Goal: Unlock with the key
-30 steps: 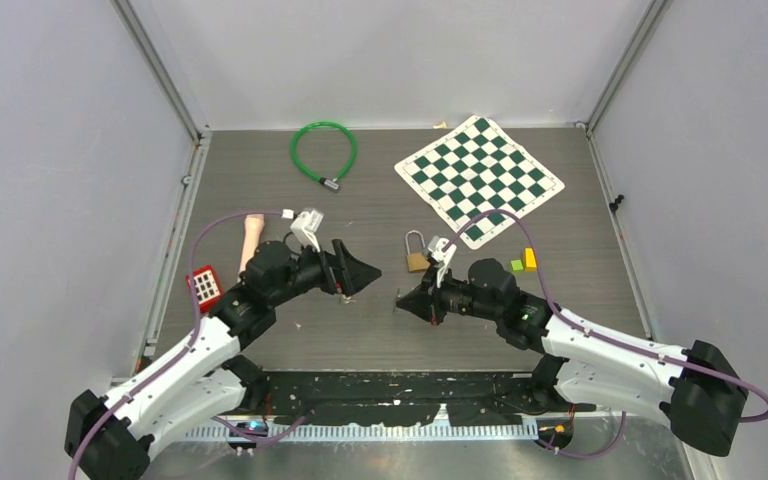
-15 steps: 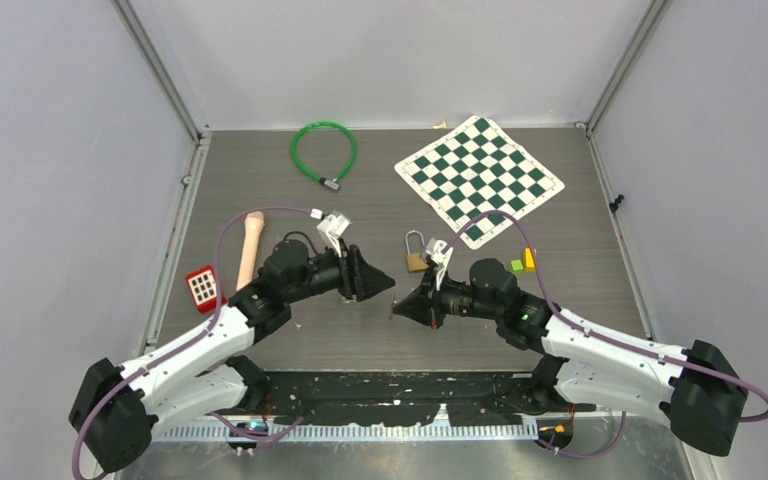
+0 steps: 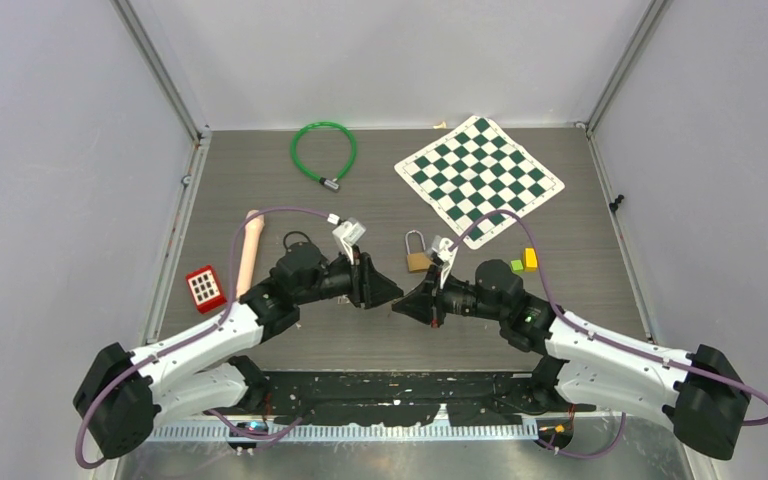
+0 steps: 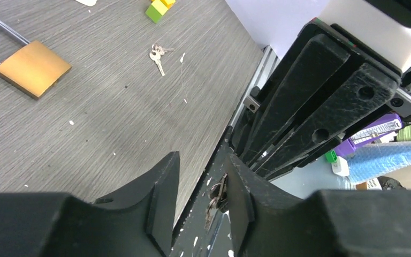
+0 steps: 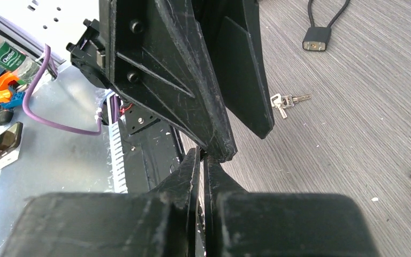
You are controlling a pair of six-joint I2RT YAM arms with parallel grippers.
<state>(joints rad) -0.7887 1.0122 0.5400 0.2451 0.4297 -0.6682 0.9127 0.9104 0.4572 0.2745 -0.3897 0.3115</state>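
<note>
**A:** Top view first. What step are we on?

**B:** Looks like a key hand-off to me. The left pincer (image 3: 394, 292) and right pincer (image 3: 402, 305) meet tip to tip over the near middle of the counter (image 3: 360, 200). The padlock (image 3: 417, 262) lies untouched at about 1 o'clock from them. A second ago the left arm sat further back toward 9 o'clock with its pincer spread wide. It has since swung in and narrowed. The right arm and the padlock haven't budged.

**A:** Left wrist cam?

**B:** The left jaws are partly apart, nothing pinched yet. A small key (image 4: 217, 194) hangs in the gap, right at the tip of the right pincer, which I reckon is clenched on it. The padlock's brass body sits at 10 o'clock, and spare keys (image 4: 158, 53) lie loose on the counter at 12.

**A:** Right wrist?

**B:** Its fingers are pressed tight together, with the left pincer's fingers looming over them at 12. The key itself is hidden here. Next, I'd guess the left has to clamp the key before the right lets go, then carry it to the padlock's keyhole.
</note>
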